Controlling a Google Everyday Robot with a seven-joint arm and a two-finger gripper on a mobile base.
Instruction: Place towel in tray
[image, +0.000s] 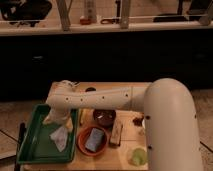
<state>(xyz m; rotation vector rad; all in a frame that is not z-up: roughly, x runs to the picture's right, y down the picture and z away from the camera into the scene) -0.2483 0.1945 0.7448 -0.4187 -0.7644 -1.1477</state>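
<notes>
A green tray (35, 145) sits at the left of the wooden table (127, 155). A pale crumpled towel (60, 136) lies on the tray floor. My gripper (56, 118) is at the end of the white arm (105, 97), over the tray's right half, right above the towel. The towel's top is clear of the gripper there.
A red bowl (93, 140) holding a blue-grey sponge stands right of the tray. A dark bowl (105, 118), a tan bar (117, 134), a green fruit (137, 156) and a small dark item (138, 120) lie on the table. A dark counter runs behind.
</notes>
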